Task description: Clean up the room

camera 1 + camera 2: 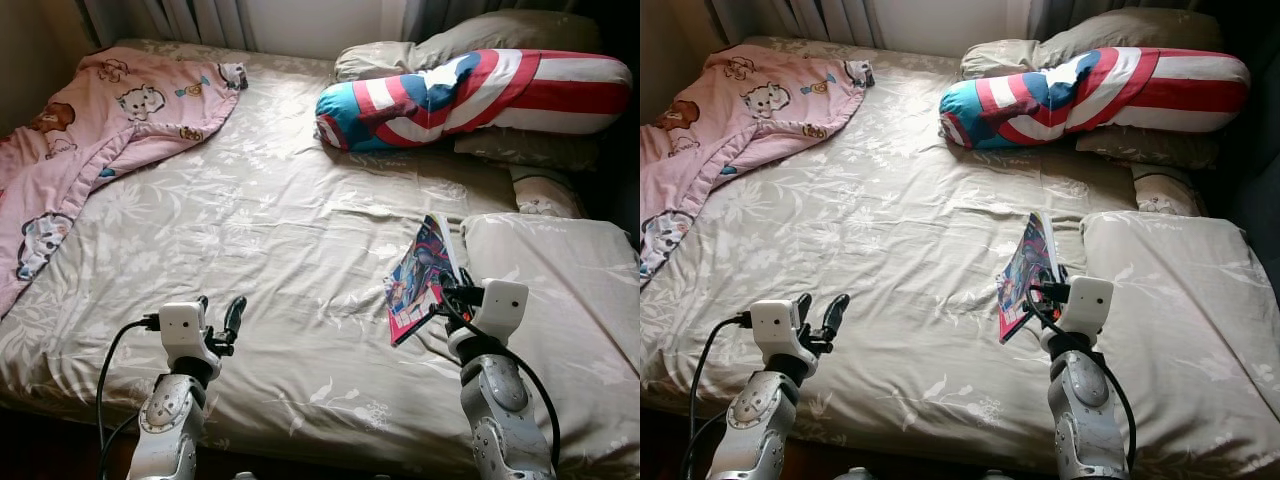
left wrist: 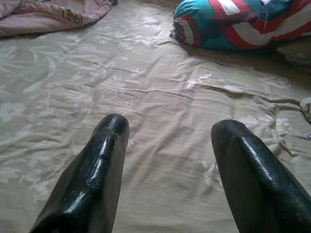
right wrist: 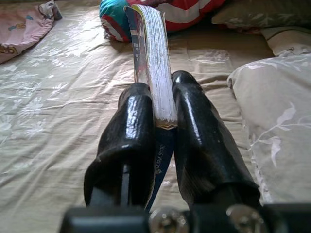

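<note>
- Beige floral sheet [image 1: 270, 230] covers the bed, the largest thing in sight, wrinkled across its middle.
- Pink blanket [image 1: 90, 140] printed with cartoon animals lies bunched over the bed's far left corner and trails down the left edge.
- Red, white and blue bolster [image 1: 480, 95] (a white star on its blue part) lies across the head of the bed on the right, resting against beige pillows [image 1: 460, 45] behind it.
- One more beige floral pillow [image 1: 560, 300] lies flat at the right side of the bed, just beside the book.
- Colourful book [image 1: 420, 275], a comic-style cover, stands tilted on edge above the sheet; small print on its lower cover in the right wrist view is too blurred to read.
- Right gripper [image 3: 163, 121] has its two black fingers clamped tight on the book's lower edge, page block between them.
- Left gripper [image 2: 167, 145] hovers low over bare sheet near the bed's front edge, well apart from the book, fingers spread wide with nothing between them.
</note>
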Robot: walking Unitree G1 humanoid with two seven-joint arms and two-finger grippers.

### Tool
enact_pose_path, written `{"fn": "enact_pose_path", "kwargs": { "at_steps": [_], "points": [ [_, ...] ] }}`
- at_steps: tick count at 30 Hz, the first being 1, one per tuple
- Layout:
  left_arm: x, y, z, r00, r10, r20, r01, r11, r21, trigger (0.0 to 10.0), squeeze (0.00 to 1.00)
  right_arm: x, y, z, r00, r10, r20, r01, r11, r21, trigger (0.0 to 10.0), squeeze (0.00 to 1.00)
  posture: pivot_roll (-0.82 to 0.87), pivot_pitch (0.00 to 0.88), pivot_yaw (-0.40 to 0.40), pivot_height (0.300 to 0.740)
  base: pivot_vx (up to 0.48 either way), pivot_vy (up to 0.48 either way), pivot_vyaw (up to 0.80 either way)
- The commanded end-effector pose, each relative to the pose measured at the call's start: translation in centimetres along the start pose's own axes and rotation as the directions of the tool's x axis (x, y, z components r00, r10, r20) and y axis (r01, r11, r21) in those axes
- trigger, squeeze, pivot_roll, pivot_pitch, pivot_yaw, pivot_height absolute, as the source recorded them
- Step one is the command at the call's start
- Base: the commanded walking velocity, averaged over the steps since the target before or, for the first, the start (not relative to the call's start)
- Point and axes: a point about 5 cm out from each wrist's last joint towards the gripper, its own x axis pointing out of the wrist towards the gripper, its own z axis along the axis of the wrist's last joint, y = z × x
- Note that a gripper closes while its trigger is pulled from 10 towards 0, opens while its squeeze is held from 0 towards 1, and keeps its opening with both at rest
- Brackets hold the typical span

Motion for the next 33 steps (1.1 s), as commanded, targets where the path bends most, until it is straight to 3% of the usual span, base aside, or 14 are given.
{"fn": "enact_pose_path", "kwargs": {
  "at_steps": [1,10,25,28,33],
  "points": [
    [-0.06,-0.32,-0.12,1.0,-0.011,-0.005,0.011,1.0,0.0,10.0,0.0,-0.05,0.16,0.92,0.998,0.002,0.057,-0.002,1.0,0.0,10.0,0.0,0.04,0.184,-0.048,0.726,0.0,0.0,0.0],
    [0.15,-0.53,-0.03,1.0,-0.021,-0.001,0.021,1.0,-0.002,10.0,0.0,-0.06,0.65,1.14,0.996,0.04,0.078,-0.041,0.999,0.009,10.0,0.0,0.04,0.174,-0.045,0.681,0.0,0.0,0.0],
    [0.08,-0.43,-0.05,1.0,-0.02,-0.006,0.02,1.0,0.003,10.0,0.0,-0.28,0.47,1.01,0.997,0.037,0.068,-0.037,0.999,0.0,10.0,0.0,0.03,0.199,-0.042,0.681,0.0,0.0,0.0],
    [0.1,-0.48,-0.03,1.0,-0.02,-0.007,0.02,1.0,0.003,10.0,0.0,-0.29,0.62,1.07,0.995,0.057,0.082,-0.057,0.998,-0.006,10.0,0.0,0.04,0.207,-0.044,0.656,0.0,0.0,0.0],
    [0.04,-0.41,-0.04,1.0,-0.014,-0.007,0.014,1.0,0.003,10.0,0.0,-0.39,0.52,1.12,0.995,0.048,0.09,-0.049,0.999,0.005,10.0,0.0,0.04,0.213,-0.045,0.656,0.0,0.0,0.0]
  ]
}}
